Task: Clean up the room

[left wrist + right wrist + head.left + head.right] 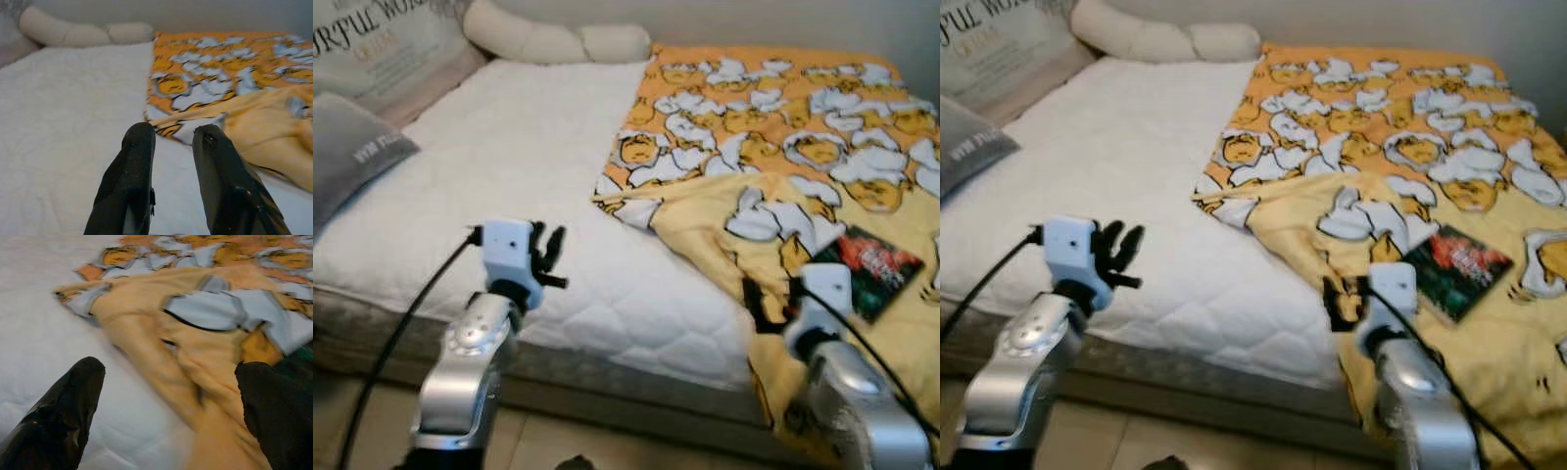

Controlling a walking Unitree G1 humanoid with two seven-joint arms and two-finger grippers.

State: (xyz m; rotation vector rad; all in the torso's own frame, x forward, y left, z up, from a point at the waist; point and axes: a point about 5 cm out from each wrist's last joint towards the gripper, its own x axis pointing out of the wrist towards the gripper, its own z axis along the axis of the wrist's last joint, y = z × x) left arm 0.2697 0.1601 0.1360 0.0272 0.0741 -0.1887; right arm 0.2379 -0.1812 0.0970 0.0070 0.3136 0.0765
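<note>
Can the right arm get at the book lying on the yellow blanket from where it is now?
Probably yes: the right gripper is open over the blanket, the book lies uncovered just beyond it.

Both head eyes look down across the bed (529, 166); each wrist camera looks close along its fingers (132, 181) at the shared blanket (773, 127).

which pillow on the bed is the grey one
The grey pillow at the bed's left edge, with small white lettering. The printed cushion behind it is pale; the long cream bolster lies along the wall.
</note>
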